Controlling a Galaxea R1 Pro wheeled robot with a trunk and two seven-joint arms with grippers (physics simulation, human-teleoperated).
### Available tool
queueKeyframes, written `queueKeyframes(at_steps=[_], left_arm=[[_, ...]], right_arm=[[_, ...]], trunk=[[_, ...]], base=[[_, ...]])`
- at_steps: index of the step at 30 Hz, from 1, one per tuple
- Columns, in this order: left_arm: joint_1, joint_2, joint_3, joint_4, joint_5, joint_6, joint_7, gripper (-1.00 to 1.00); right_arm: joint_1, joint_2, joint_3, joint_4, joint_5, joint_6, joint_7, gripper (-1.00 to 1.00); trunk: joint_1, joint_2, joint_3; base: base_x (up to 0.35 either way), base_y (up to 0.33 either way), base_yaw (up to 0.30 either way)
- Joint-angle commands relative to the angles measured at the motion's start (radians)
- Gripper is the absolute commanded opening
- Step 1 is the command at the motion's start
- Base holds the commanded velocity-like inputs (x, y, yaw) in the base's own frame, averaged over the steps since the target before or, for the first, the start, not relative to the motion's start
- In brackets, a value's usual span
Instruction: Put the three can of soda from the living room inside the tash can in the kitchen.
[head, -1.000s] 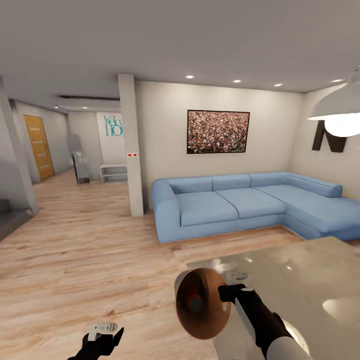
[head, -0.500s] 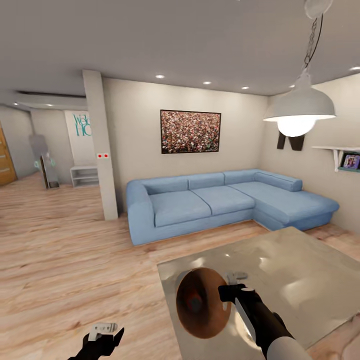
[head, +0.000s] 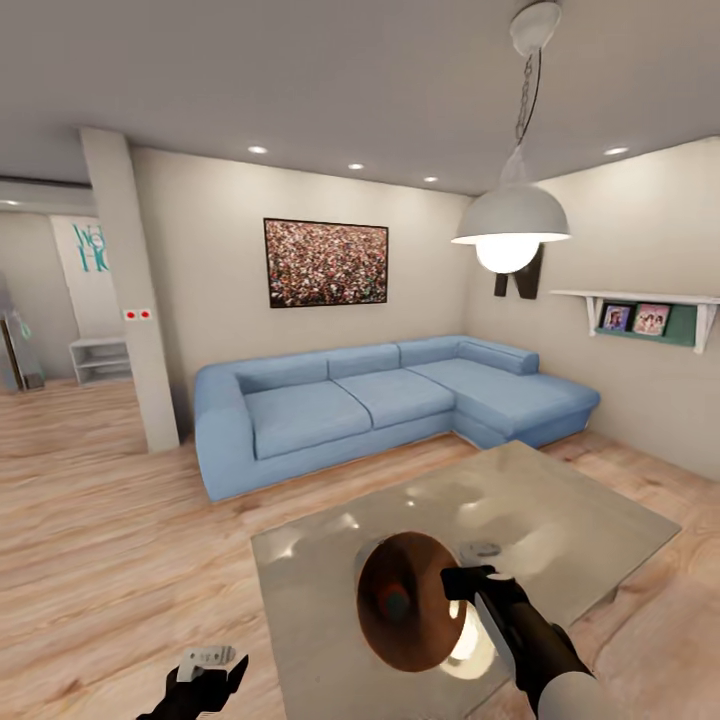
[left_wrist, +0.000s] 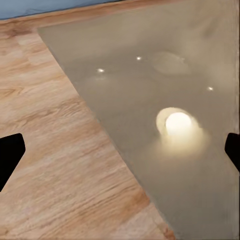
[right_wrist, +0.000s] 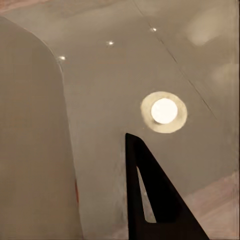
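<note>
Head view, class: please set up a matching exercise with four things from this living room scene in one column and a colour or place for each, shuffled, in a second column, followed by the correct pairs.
Things:
1. sofa
2. tash can
3. pendant lamp
4. framed picture

Descriptions:
A. hangs lit from the ceiling
B. light blue, in the corner
C. on the wall above the sofa
D. held at the right gripper, coppery-brown inside

Pairs: 1-B, 2-D, 3-A, 4-C

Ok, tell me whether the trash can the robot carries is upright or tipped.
Tipped. In the head view the trash can, held by the right gripper at its rim, turns its coppery-brown inside and round opening toward the camera.
</note>
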Motion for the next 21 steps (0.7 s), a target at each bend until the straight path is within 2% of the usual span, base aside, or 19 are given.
queueKeyframes(at_steps=[1, 7, 14, 21], left_arm=[[0.0, 0.0, 0.0, 0.0, 0.0, 0.0, 0.0, 1.0], [0.0, 0.0, 0.0, 0.0, 0.0, 0.0, 0.0, 1.0], [0.0, 0.0, -0.001, 0.0, -0.001, 0.0, 0.0, 1.0], [0.0, 0.0, -0.001, 0.0, -0.001, 0.0, 0.0, 1.0]], right_arm=[[-0.001, 0.0, -0.001, -0.002, -0.002, 0.0, 0.0, -1.0], [-0.001, -0.003, -0.004, -0.003, -0.002, 0.0, 0.0, -1.0], [-0.001, -0.004, -0.068, -0.005, -0.002, 0.001, 0.004, -1.0], [-0.001, -0.004, -0.077, -0.005, -0.002, 0.001, 0.004, -1.0]], trunk=[[0.0, 0.0, 0.0], [0.0, 0.0, 0.0], [0.0, 0.0, 0.0], [0.0, 0.0, 0.0]], base=[[0.0, -0.291, -0.251], [0.0, -0.291, -0.251], [0.0, -0.291, -0.251], [0.0, -0.291, -0.251]])
